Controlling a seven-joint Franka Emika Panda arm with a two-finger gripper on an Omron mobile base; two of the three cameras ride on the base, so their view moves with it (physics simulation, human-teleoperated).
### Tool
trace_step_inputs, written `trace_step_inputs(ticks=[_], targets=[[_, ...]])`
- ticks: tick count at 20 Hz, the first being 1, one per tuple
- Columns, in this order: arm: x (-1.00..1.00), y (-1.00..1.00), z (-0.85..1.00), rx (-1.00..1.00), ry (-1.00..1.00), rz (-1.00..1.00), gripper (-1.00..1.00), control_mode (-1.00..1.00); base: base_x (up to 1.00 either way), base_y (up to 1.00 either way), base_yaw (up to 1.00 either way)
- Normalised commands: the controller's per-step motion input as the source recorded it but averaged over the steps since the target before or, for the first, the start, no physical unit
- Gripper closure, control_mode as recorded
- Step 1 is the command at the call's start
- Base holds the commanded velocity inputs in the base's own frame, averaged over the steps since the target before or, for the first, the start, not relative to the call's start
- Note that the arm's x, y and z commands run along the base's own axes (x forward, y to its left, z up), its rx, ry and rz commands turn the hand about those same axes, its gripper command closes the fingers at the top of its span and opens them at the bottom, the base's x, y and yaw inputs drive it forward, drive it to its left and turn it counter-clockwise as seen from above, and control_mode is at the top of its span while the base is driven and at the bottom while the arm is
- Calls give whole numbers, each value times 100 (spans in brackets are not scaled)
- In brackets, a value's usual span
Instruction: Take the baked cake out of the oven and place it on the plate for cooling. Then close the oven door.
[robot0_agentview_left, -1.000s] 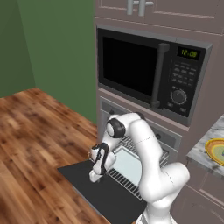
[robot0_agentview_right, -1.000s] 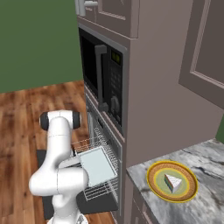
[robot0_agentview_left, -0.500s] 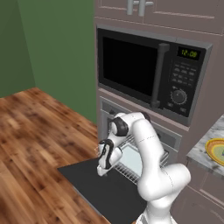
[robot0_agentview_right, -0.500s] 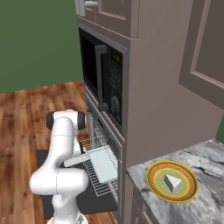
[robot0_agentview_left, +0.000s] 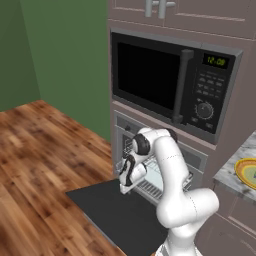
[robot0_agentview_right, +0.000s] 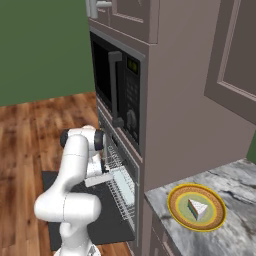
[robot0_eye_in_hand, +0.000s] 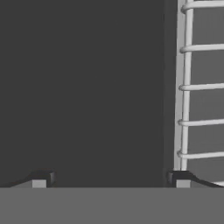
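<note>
The gripper hangs with its fingers spread wide and nothing between them, pointing down at the dropped oven door, which lies flat. Just beside it the wire rack juts from the oven. Off to its right, the cake slice sits on the plate, tip pointing toward the oven.

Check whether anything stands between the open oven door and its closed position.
Yes. The wire rack is pulled out of the oven above the lowered oven door, so it likely blocks closing. The open tool also hangs over the door.
</note>
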Motion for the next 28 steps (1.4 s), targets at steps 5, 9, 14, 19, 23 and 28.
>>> trace_step_inputs(ticks=[5,9,14,19,23,28], targets=[[42,-53,0,-3,-1,-3,-100,-100,0,0,0],[9,-14,8,-1,-3,-1,-100,-100,0,0,0],[-64,37,53,0,-15,0,-100,-100,0,0,0],[-85,78,68,0,-13,0,-100,-100,0,0,0],[-89,89,70,-1,-12,0,-100,-100,0,0,0],[-77,94,83,-5,-16,0,-100,-100,0,0,0]])
